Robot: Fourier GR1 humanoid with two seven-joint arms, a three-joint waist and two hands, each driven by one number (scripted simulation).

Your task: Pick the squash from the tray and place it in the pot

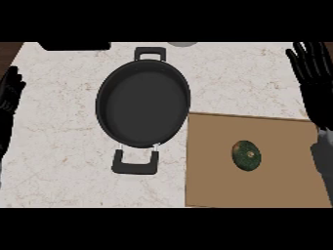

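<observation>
A round, dark-green, tan-centred squash [246, 156] is laid on the flat brown tray [219, 185], at 4 o'clock from the black oval pot [102, 102]. The left hand [7, 95] and right hand [314, 68] are held with fingers straight.

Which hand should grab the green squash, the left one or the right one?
Probably the right hand. It is open, on the same side as the tray where the squash lies. The left hand is on the far side, with the pot in between.
</observation>
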